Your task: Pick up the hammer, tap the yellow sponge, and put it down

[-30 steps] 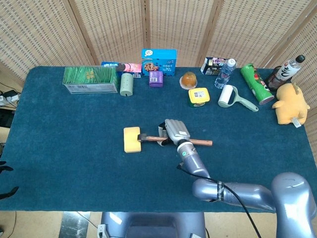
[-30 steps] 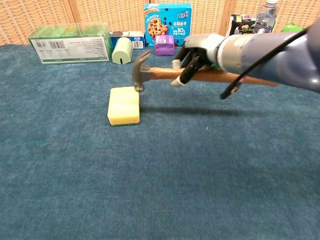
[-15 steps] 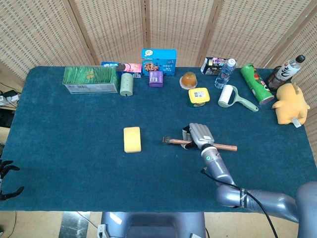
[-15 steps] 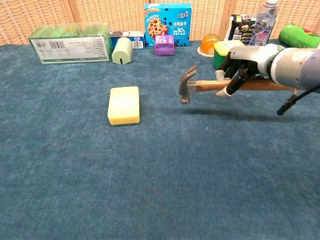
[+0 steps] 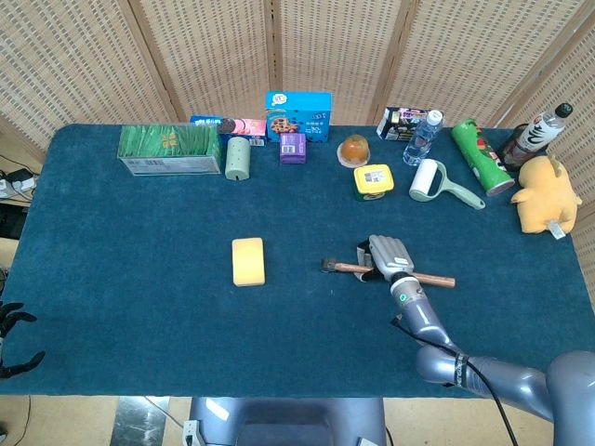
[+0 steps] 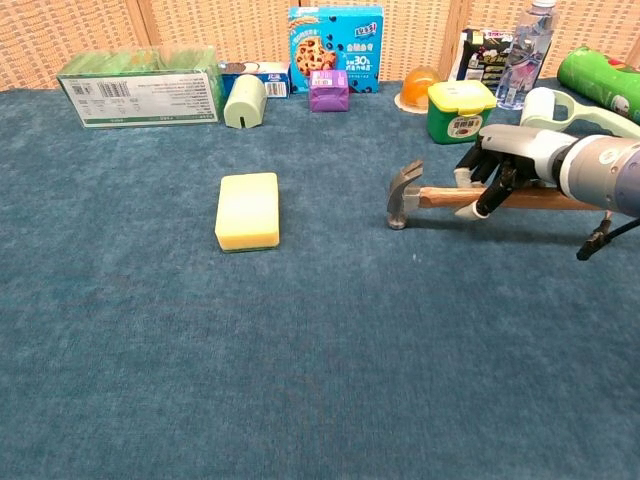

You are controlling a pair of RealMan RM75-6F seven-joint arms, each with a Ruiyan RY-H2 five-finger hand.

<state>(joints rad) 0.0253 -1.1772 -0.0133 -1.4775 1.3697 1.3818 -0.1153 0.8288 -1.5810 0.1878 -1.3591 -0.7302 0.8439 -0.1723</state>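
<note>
We find the right hand [image 6: 500, 172] with fingers wrapped round the hammer [image 6: 440, 196] handle, head low over the worktop [image 6: 300, 350], at three o'clock from the sponge [image 6: 247, 210]. Put-down appears underway; releasing comes next. Left hand visible at the head view's far left edge.

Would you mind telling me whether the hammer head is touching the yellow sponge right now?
Apart. The chest view shows bare blue cloth between the hammer head and the yellow sponge.

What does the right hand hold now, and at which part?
The right hand holds the hammer by its wooden handle, a little behind the metal head.
</note>
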